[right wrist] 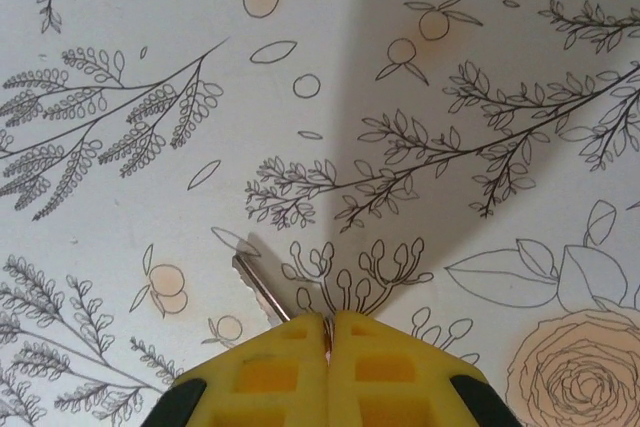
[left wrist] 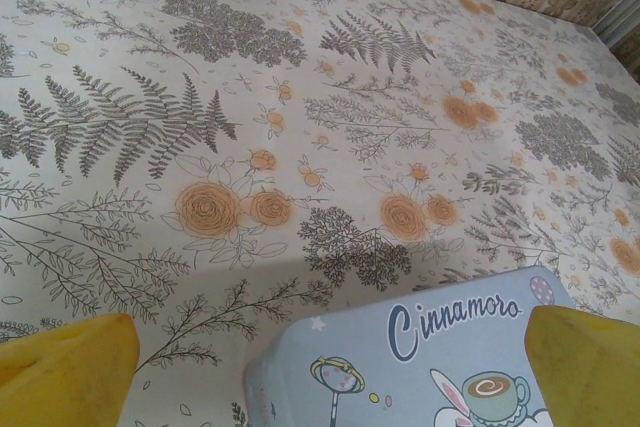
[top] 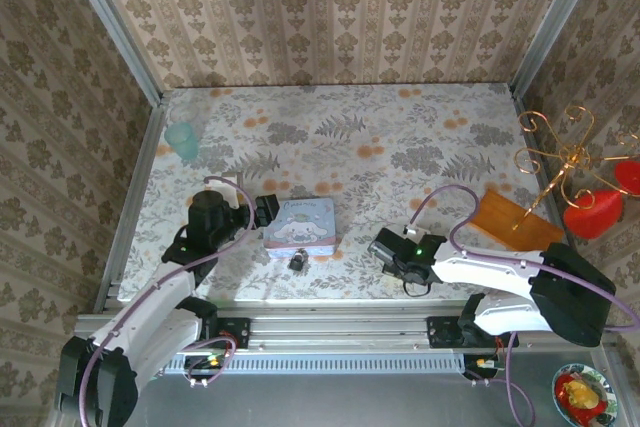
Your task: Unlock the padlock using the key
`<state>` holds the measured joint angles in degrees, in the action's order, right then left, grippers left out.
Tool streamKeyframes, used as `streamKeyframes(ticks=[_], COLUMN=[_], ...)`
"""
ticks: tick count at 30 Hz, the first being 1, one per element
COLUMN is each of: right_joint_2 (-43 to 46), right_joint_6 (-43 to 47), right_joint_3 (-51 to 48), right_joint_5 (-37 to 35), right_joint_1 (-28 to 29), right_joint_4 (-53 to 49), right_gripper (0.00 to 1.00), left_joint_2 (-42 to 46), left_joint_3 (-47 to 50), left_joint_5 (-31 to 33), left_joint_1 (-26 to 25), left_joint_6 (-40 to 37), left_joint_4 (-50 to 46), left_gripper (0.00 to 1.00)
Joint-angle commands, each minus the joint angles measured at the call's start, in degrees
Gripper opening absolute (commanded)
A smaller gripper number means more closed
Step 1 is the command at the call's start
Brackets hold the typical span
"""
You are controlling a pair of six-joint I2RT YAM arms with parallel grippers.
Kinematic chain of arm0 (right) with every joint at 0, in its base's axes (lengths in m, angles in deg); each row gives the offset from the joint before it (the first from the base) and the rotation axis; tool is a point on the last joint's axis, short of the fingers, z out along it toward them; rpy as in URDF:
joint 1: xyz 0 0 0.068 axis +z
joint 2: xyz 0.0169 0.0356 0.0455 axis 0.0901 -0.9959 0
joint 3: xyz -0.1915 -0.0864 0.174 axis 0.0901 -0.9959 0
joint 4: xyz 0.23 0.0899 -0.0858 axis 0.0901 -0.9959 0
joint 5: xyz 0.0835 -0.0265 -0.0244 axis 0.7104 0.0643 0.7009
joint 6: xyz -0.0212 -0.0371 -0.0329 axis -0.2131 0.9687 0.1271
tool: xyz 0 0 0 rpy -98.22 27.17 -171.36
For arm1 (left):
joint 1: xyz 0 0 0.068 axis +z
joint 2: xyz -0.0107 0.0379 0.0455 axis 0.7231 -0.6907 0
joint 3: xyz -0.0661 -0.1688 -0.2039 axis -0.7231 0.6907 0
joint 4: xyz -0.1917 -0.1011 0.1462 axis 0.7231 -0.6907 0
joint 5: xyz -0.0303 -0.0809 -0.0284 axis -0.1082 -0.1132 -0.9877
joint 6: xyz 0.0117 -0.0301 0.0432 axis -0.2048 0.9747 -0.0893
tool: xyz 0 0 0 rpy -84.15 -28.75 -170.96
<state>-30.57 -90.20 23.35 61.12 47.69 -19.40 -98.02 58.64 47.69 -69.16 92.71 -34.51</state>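
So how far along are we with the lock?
Done: the right gripper is shut on the key, blade sticking out in front. In hand: the open left gripper sits by the blue tin, not on the padlock. Left: carry the key over, insert it and turn.

I'm looking into a lab test cell dressed up like a home: damask wallpaper panels [top: 330,7] held in bare aluminium posts [top: 113,27], a floral-print surface [top: 400,117], and a metal rail [top: 340,337] carrying both arm bases.
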Motion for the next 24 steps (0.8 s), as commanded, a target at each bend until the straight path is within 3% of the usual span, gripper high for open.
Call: streamKeyframes(ticks=[1, 10, 17, 20, 24], right_joint_2=[3.2, 14.1, 17.4, 18.0, 18.3], right_joint_6=[-1.4, -4.2, -7.1, -7.8, -6.2], right_joint_3=[0.1, -0.6, -0.7, -0.8, 4.6], right_joint_5=[-2.1, -4.6, -6.3, -6.4, -7.4], right_joint_1=[0.7, 0.7, 0.7, 0.7, 0.7], right_joint_4=[-0.5, 4.4, 12.0, 18.3, 18.9], right_gripper=[0.0, 0.0, 0.0, 0.0, 0.0], left_joint_2=[-1.8, -5.0, -5.3, -5.1, -5.2], left_joint_3=[-1.7, -2.0, -0.5, 0.8, 3.8], left_joint_5=[-1.6, -8.8, -16.3, -19.9, -23.1], left_joint_1=[-0.5, -1.1, -2.6, -2.9, -7.2], left_joint_6=[-0.9, -0.3, 0.4, 0.5, -0.4], left_joint_4=[0.4, 4.9, 12.4, 17.3, 27.2], left_gripper=[1.0, 1.0, 0.95, 0.93, 0.88])
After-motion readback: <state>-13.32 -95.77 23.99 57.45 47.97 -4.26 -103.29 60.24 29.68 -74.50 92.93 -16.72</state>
